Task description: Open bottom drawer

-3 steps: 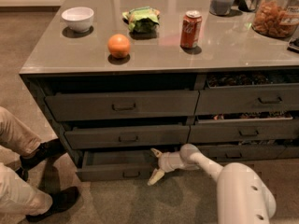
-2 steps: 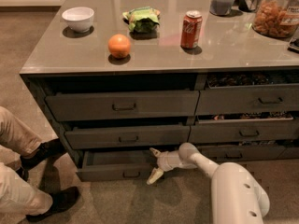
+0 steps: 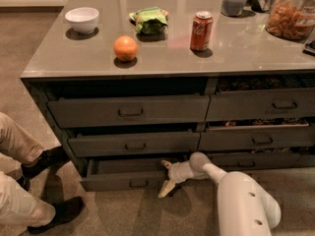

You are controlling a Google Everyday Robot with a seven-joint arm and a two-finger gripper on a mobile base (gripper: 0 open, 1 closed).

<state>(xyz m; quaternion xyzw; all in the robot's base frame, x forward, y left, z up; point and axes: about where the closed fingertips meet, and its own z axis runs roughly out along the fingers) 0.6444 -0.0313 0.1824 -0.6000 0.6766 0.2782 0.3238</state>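
Note:
The bottom drawer (image 3: 118, 180) of the left stack is the lowest, shallow one, with a small dark pull handle (image 3: 139, 183) at its centre. It stands pulled out a little from the cabinet, and a dark gap shows above its front. My gripper (image 3: 166, 178) is at the right end of that drawer front. Its pale fingers (image 3: 165, 190) are spread, one above the panel's top edge and one below near the floor. It holds nothing that I can see. My white arm (image 3: 241, 200) reaches in from the lower right.
On the counter (image 3: 246, 53) are a white bowl (image 3: 81, 18), an orange (image 3: 125, 48), a green packet (image 3: 149, 19), a red can (image 3: 201, 31) and a snack jar (image 3: 293, 18). A person's legs and dark shoes (image 3: 49, 159) are on the carpet at the left. The right-hand stack (image 3: 261, 141) is behind my arm.
My arm's large white link has shifted slightly left. The gripper stays at the right end of the bottom drawer front, and the drawer stands about as before.

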